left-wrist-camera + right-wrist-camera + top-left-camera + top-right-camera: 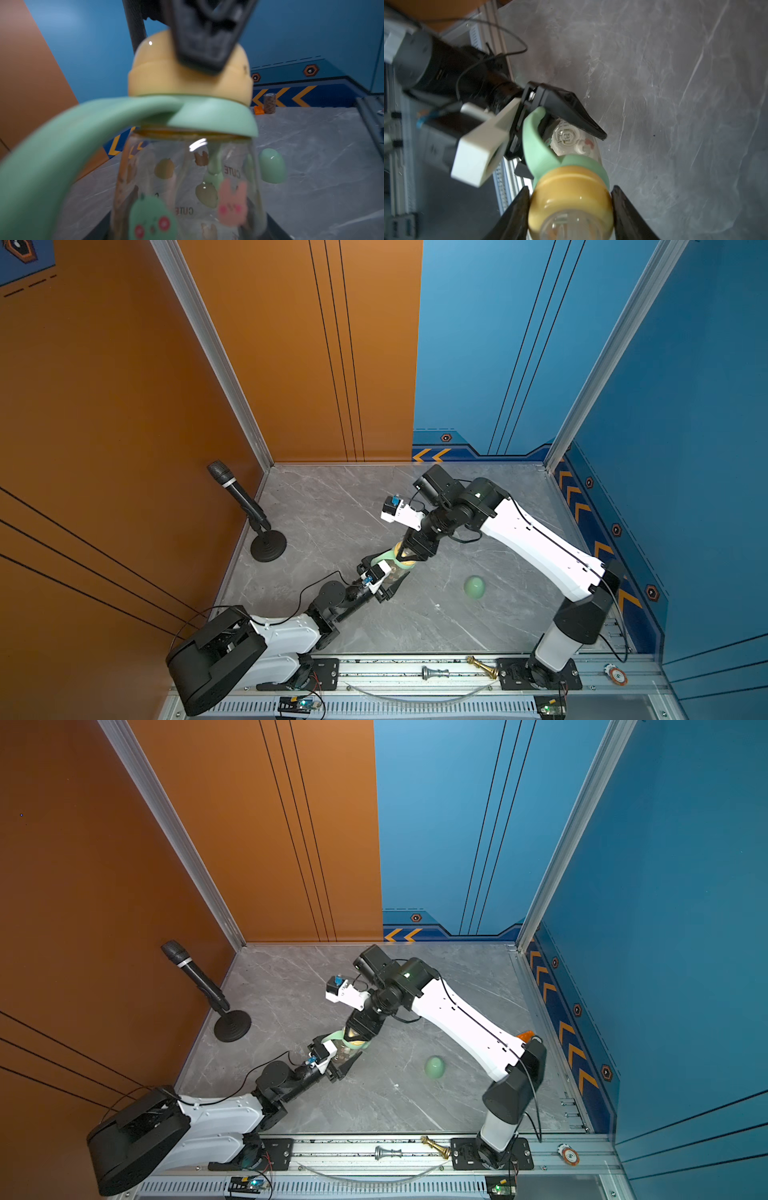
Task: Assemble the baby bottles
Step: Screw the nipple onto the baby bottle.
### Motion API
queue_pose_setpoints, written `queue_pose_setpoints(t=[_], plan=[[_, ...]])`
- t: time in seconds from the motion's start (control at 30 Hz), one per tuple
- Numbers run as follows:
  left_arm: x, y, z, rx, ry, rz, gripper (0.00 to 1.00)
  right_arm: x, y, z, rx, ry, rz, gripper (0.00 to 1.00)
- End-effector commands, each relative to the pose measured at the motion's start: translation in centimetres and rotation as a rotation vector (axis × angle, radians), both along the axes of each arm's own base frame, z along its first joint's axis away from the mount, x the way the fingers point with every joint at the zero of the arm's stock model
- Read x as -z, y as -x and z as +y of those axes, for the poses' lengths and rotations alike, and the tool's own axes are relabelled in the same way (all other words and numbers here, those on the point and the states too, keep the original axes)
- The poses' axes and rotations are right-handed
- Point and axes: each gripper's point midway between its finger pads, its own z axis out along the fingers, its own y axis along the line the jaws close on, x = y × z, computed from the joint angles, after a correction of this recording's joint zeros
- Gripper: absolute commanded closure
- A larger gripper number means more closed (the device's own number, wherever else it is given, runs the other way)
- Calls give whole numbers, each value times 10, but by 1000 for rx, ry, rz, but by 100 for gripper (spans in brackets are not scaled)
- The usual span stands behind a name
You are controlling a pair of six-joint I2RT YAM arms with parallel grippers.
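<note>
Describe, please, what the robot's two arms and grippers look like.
The left arm and right arm have white tapered shells, black joints and thin black cables. The left gripper and right gripper have black wedge-shaped fingers beside white camera brackets.

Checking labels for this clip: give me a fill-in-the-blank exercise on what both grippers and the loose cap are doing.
The left gripper holds the bottle, whose printed word reads ___.
The right gripper clasps the collar, which is pale ___.
The dome cap lies on the table, touched by ___ gripper.
Missing words: CUTE; yellow; neither.
</note>
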Motion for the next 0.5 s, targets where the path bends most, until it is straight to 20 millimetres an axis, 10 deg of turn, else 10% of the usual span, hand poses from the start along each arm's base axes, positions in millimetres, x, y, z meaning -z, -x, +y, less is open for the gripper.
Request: queue_pose_setpoints(t=[0.0,0.27,0.47], plan=[[-69,-13,11,-152,90,-221,96,52,-24,3,501,169,274,83],[-65,-5,5,-110,86,-216,96,33,-42,20,622,93,313,57],[-51,2,4,-54,108,-149,96,-56,-77,0,707,-163,248,37]])
